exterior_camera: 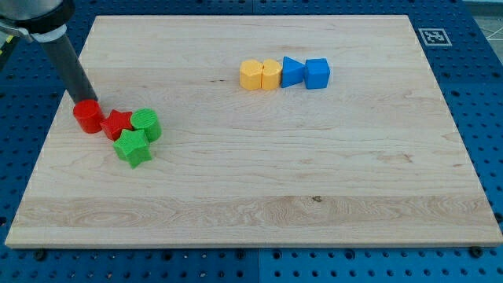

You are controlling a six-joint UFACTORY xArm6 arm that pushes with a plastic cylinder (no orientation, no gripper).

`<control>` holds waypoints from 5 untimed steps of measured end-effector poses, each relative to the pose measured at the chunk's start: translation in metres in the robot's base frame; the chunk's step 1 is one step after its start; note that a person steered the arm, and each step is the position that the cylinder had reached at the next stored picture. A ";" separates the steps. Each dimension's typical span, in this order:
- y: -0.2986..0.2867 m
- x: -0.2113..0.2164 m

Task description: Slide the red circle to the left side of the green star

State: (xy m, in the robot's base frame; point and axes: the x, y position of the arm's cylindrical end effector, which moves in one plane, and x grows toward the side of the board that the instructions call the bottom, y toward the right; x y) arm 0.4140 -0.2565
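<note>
The red circle (87, 116) lies near the board's left edge, touching the red star (117, 124) on its right. The green star (132, 148) sits below and right of the red star, with a green cylinder (146, 124) above it. The red circle is up and to the left of the green star. My tip (83, 101) rests at the red circle's top edge, touching it, with the dark rod rising toward the view's top left.
A row of blocks lies at the upper middle: a yellow hexagon (251, 75), a yellow block (270, 75), a blue triangle (291, 71) and a blue cube (317, 73). The board's left edge (49, 134) is close to the red circle.
</note>
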 end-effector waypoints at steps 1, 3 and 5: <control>0.000 0.030; 0.000 0.072; 0.000 0.087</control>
State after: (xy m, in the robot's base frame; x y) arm 0.5008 -0.2565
